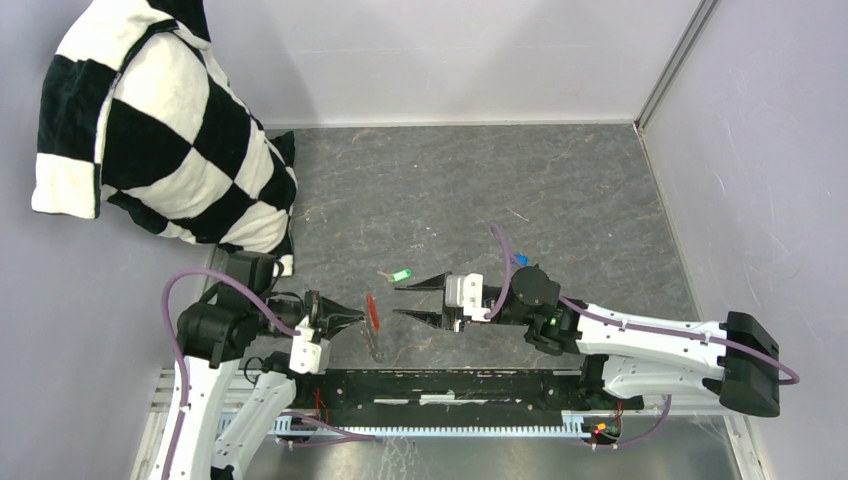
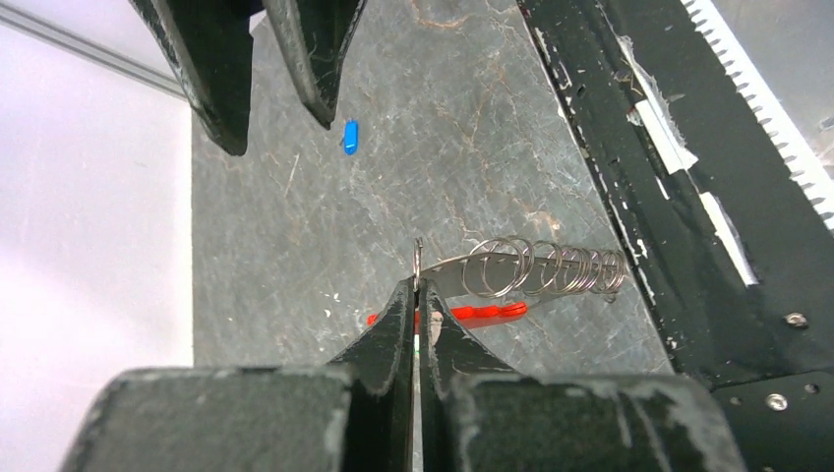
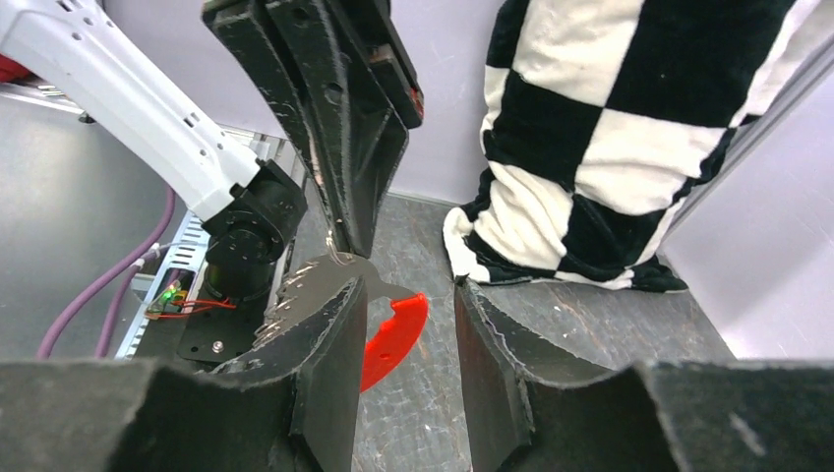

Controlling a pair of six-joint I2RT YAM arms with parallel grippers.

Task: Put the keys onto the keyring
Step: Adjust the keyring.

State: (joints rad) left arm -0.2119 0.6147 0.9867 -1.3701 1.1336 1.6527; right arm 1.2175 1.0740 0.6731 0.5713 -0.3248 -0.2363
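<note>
Nothing is threaded yet: the left gripper (image 2: 416,291) pinches the keyring (image 2: 418,258), the right gripper (image 1: 400,301) gapes empty, and the green key (image 1: 402,274) and blue key (image 2: 350,137) lie loose beyond.

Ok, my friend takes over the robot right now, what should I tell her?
Left gripper: shut on the keyring, with its red tag hanging beside it.
Right gripper: open and empty, facing the keyring.
Green key: lies on the table just past the right fingertips.
Blue key: lies on the table by the right arm.
Done: keyring gripped.
Left: pick up both keys and put them on.
</note>
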